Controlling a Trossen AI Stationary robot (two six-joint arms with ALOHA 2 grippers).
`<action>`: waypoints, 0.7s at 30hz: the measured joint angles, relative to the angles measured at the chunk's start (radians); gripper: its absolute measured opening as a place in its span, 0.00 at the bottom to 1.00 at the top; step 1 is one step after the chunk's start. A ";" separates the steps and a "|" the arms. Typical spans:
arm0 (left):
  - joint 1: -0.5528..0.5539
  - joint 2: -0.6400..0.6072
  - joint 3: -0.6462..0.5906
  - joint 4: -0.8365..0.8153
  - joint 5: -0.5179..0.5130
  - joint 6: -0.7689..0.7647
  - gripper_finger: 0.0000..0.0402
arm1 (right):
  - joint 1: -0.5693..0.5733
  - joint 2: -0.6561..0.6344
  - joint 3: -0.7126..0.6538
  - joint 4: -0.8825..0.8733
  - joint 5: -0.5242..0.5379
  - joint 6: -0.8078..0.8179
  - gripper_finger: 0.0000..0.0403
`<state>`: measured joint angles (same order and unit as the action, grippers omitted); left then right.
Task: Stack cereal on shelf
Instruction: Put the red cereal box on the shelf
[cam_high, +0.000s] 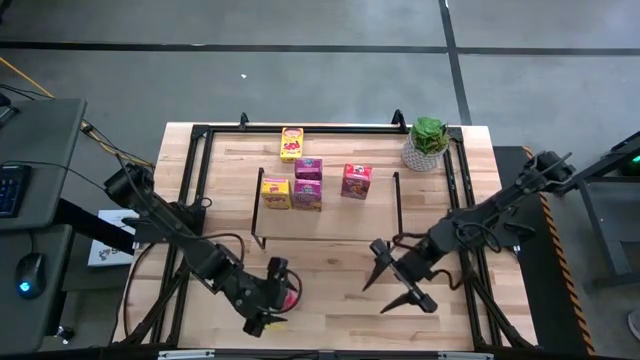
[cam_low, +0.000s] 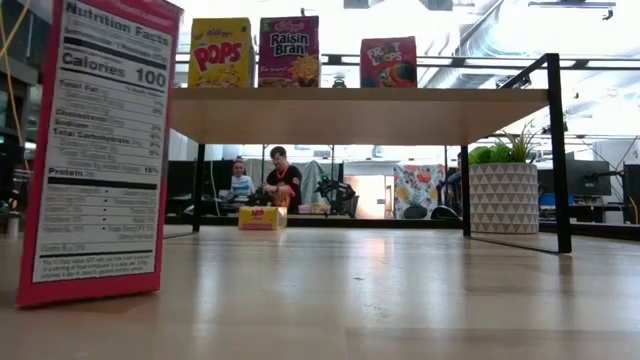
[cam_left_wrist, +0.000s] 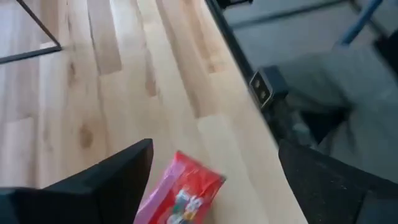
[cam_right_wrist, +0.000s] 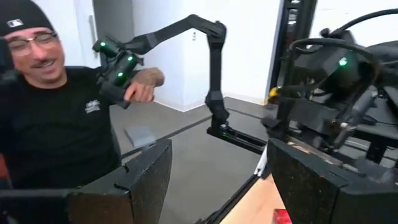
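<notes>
A red cereal box (cam_high: 291, 291) stands upright on the table near its near edge, large at the left of the low view (cam_low: 100, 150). My left gripper (cam_high: 272, 296) is open, with the box (cam_left_wrist: 183, 193) below its fingers. On the shelf (cam_high: 330, 222) stand a yellow box (cam_high: 276, 192), two magenta boxes (cam_high: 307, 193) (cam_high: 308, 168) and a red box (cam_high: 356, 180). Another yellow box (cam_high: 291, 143) lies on the table beyond the shelf. My right gripper (cam_high: 376, 300) is open near the shelf's front right leg and holds nothing. My left gripper has the red box below its open fingers, not between them. I cannot tell whether either finger touches it. The box stands with its bottom on the table.
A potted green plant (cam_high: 428, 142) sits at the table's far right corner. A black frame (cam_high: 200, 160) borders the tabletop. Bare wood lies between the shelf and the near edge. People show in the room beyond, one close in the right wrist view (cam_right_wrist: 50, 124).
</notes>
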<state>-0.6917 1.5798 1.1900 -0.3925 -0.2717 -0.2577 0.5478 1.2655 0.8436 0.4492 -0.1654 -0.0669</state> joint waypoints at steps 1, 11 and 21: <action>0.006 0.001 0.016 -0.038 -0.003 0.018 0.85 | 0.005 0.000 0.000 0.000 0.000 -0.003 0.63; 0.044 0.012 0.047 -0.162 0.019 0.201 0.86 | 0.020 0.000 0.000 -0.011 0.001 0.006 0.63; 0.023 0.070 0.045 -0.195 0.050 0.298 0.86 | 0.020 0.000 0.000 -0.025 0.004 0.006 0.63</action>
<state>-0.6686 1.6493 1.2346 -0.5872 -0.2214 0.0404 0.5678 1.2659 0.8436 0.4241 -0.1609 -0.0608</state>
